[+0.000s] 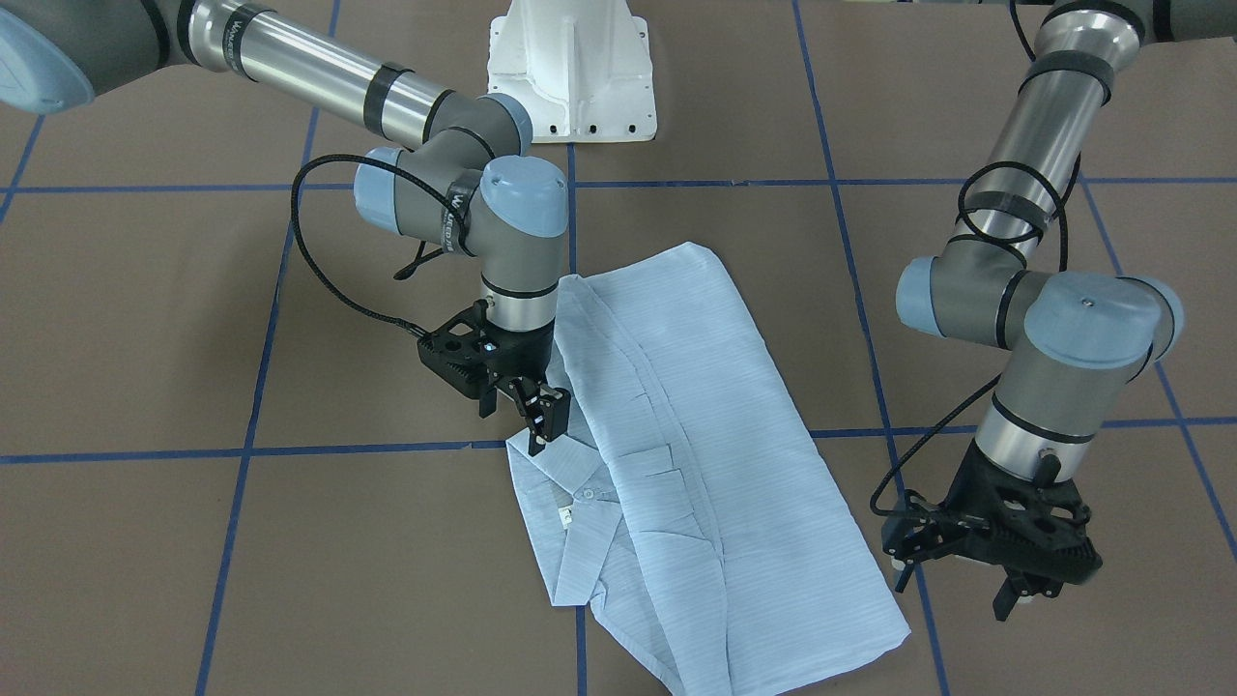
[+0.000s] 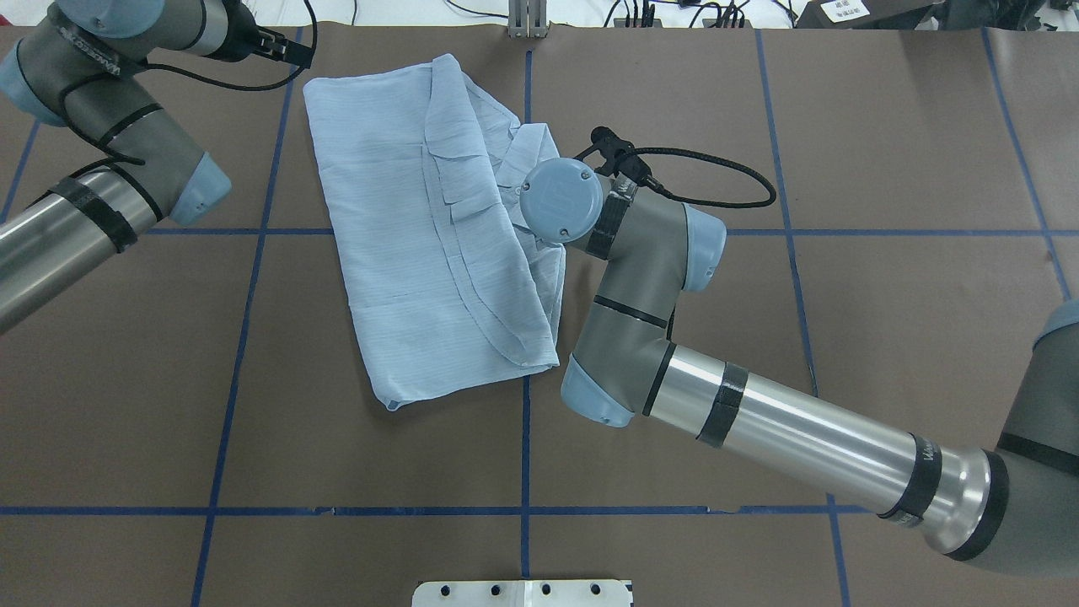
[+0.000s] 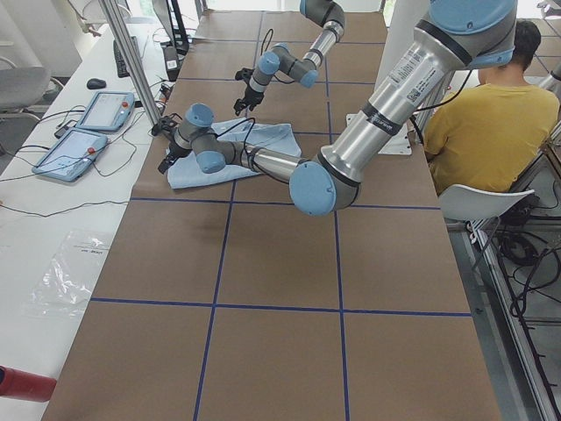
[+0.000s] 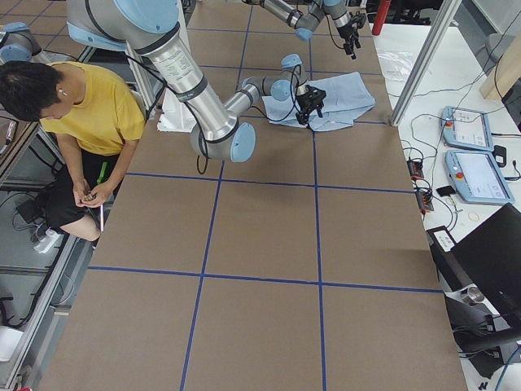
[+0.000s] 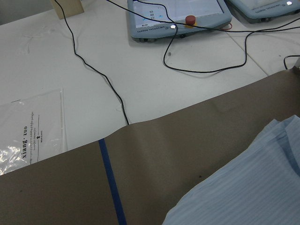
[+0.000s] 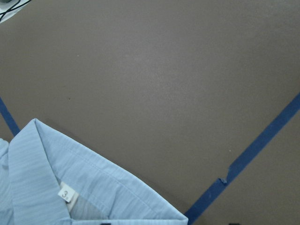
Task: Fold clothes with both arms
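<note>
Here the shirt (image 1: 696,454) lies folded into a long strip slanting across the middle of the front-facing frame, with its collar (image 1: 580,527) at lower left. The right gripper (image 1: 539,416) hangs at the strip's left edge just above the collar; its jaws are still open. The left gripper (image 1: 957,585), jaws apart, hovers just off the lower right edge. Bare brown table (image 1: 145,319) surrounds the shirt.
</note>
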Robot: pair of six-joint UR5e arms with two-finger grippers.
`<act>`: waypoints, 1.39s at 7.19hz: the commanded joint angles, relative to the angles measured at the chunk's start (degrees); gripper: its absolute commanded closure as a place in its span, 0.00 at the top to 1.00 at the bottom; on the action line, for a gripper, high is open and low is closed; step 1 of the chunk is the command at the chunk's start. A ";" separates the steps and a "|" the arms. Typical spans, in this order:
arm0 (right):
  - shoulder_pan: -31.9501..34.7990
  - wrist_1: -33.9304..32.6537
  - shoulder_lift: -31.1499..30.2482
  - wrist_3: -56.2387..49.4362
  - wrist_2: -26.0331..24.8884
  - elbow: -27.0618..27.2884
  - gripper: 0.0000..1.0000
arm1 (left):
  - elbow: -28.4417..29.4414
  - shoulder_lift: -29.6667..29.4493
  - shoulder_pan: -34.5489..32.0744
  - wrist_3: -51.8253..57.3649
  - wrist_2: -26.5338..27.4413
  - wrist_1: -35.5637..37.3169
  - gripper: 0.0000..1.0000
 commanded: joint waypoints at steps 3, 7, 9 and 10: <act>-2.03 0.02 0.55 1.32 -1.46 -2.83 0.85 | -0.24 0.97 0.08 0.02 -0.07 -0.48 1.00; -2.64 1.23 1.16 1.32 -3.31 -4.32 0.62 | -0.33 1.23 0.08 0.11 -0.07 -0.57 1.00; -2.65 4.05 1.51 1.49 -4.01 -5.82 0.16 | -0.33 1.32 0.08 0.11 -0.07 -0.57 1.00; -2.56 4.06 1.69 1.76 -4.01 -5.82 0.00 | -0.33 1.84 0.17 0.11 -0.07 -1.35 1.00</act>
